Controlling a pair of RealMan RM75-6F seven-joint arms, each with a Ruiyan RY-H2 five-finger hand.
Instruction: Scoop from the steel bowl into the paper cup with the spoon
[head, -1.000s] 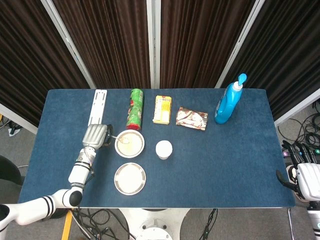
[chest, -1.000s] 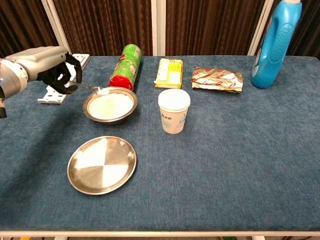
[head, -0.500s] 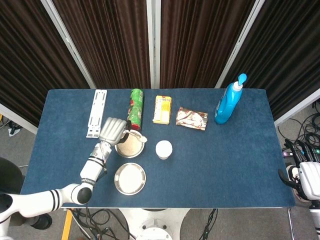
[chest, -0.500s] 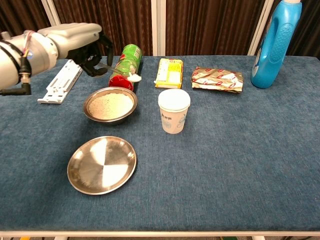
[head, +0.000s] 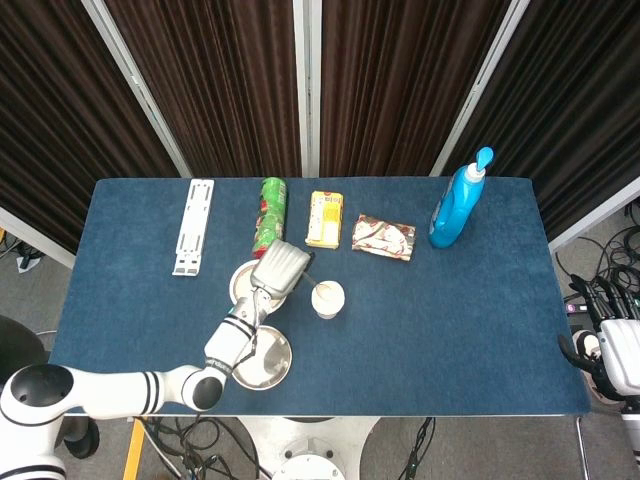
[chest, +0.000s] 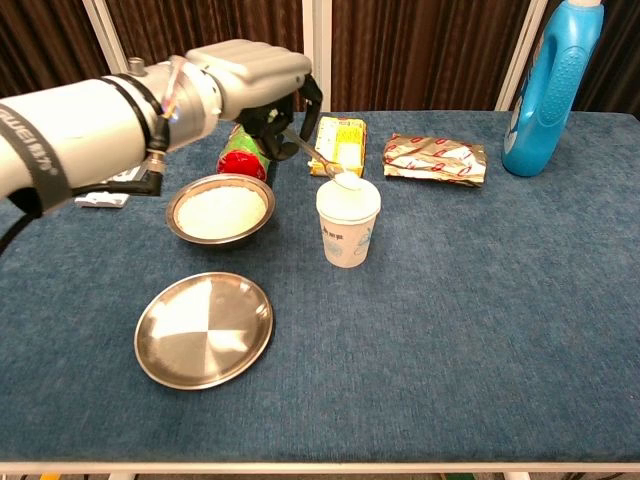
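Note:
My left hand (chest: 262, 90) (head: 281, 268) grips a spoon (chest: 322, 164) by the handle, and its loaded bowl sits right over the mouth of the white paper cup (chest: 348, 223) (head: 327, 299). The steel bowl (chest: 220, 210) (head: 243, 281), holding pale grains, lies just left of the cup, partly hidden under my hand in the head view. My right hand (head: 612, 352) hangs off the table's right edge, away from everything; its fingers are too cut off to read.
An empty steel plate (chest: 204, 329) lies in front of the bowl. A green chip can (head: 270, 215), a yellow box (chest: 339, 144), a foil packet (chest: 435, 159) and a blue bottle (chest: 552, 90) line the back. A white bracket (head: 194, 226) lies at the back left.
My left hand has carried the loaded spoon from the steel bowl's left rim, up over the bowl and rightward, until its tip is above the paper cup.

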